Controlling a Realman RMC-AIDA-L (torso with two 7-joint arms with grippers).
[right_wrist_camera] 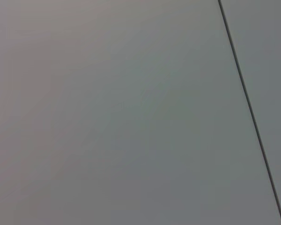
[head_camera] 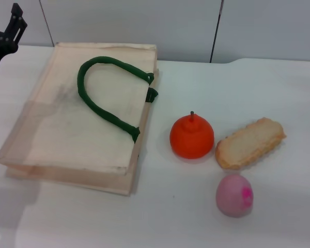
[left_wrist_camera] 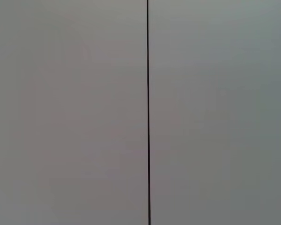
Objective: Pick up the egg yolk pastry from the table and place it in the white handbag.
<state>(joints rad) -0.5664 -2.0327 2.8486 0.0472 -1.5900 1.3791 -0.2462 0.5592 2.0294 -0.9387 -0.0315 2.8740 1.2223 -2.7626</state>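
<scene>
The white handbag (head_camera: 82,124) lies flat on the left half of the table in the head view, its dark green rope handles (head_camera: 106,93) resting on top. The egg yolk pastry is the pink round piece to the front right of the bag. My left gripper (head_camera: 9,28) is raised at the far left edge, beyond the bag's back left corner and apart from it. My right gripper is out of view. Both wrist views show only a grey wall panel with a dark seam.
To the right of the bag sit an orange fruit (head_camera: 191,136), a long toasted bread slice (head_camera: 249,143) and the pink egg yolk pastry. The white table (head_camera: 196,222) has bare surface at the front and back right.
</scene>
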